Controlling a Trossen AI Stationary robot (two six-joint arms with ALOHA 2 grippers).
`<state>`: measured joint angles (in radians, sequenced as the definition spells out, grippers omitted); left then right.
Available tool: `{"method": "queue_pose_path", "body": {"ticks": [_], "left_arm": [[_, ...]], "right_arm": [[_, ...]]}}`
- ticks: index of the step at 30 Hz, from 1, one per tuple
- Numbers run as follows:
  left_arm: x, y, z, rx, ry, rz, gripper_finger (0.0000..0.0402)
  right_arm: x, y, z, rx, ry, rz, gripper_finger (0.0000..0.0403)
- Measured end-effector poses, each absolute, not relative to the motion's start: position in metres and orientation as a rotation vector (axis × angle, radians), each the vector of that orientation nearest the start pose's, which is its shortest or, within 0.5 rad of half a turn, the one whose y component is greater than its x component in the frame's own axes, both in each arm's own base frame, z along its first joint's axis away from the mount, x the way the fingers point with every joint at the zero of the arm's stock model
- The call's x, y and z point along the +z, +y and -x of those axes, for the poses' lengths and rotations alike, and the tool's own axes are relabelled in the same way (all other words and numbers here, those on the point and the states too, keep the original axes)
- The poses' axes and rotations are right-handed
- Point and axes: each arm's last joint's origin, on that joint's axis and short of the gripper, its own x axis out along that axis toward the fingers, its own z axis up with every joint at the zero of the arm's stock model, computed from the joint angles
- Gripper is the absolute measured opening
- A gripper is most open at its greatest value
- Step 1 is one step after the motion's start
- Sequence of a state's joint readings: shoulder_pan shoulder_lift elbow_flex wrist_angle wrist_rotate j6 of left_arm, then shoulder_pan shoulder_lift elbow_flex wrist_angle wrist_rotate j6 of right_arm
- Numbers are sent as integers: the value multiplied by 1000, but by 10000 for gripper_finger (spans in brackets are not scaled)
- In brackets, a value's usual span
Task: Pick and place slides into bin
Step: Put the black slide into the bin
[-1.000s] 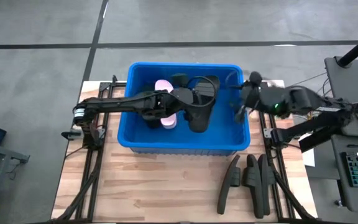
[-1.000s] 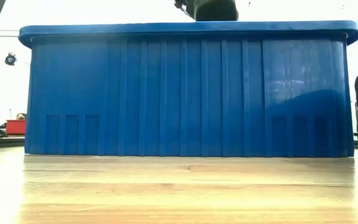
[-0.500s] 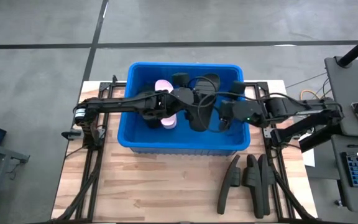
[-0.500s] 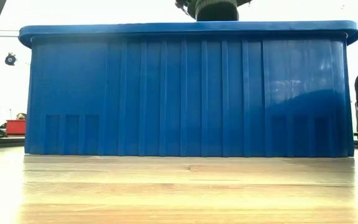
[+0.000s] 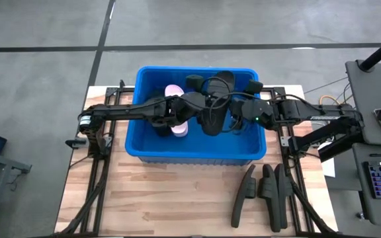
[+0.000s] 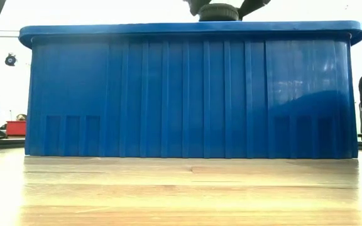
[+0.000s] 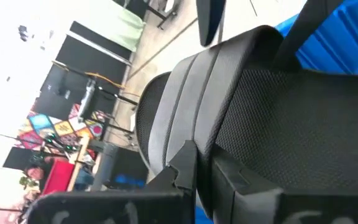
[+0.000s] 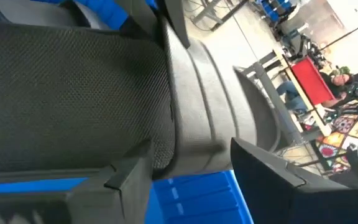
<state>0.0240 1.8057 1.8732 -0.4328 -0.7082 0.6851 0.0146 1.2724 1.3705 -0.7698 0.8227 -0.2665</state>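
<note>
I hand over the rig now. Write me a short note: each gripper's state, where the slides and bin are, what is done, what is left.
Left gripper: over the bin, shut on a black slide held above the bin's inside.
Right gripper: also over the bin, fingers open around the same black slide from its other side.
Done: a pink slide and other black slides lie in the bin.
Left: three black slides lie on the table in front of the bin's right corner. Release the held slide, then bin those.

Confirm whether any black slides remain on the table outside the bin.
Yes: three black slides lie on the table outside the bin.
</note>
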Motion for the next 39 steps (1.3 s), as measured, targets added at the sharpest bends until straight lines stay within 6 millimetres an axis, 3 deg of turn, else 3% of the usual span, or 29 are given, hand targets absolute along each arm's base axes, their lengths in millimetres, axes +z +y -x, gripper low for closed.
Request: {"method": "queue_pose_path", "body": {"ticks": [5,12,15,19,24,29,39], "left_arm": [[405,27,-405,545,575,-771,0],[404,26,-406,482,552,-739,0],[406,25,-405,477,536,-714,14],[416,23,-398,481,501,-690,67],[439,23,-370,517,436,-517,149],[460,22,-330,542,415,-368,204],[501,13,-260,443,220,-72,224]], "right_arm": [[387,-19,-250,-695,733,569,148],[390,-19,-251,-679,736,641,24],[390,-19,-251,-673,742,649,15],[390,-20,-251,-679,739,644,11],[390,-25,-250,-673,731,619,10],[372,-35,-260,-548,675,547,10],[298,-64,-280,-499,666,572,9]]}}
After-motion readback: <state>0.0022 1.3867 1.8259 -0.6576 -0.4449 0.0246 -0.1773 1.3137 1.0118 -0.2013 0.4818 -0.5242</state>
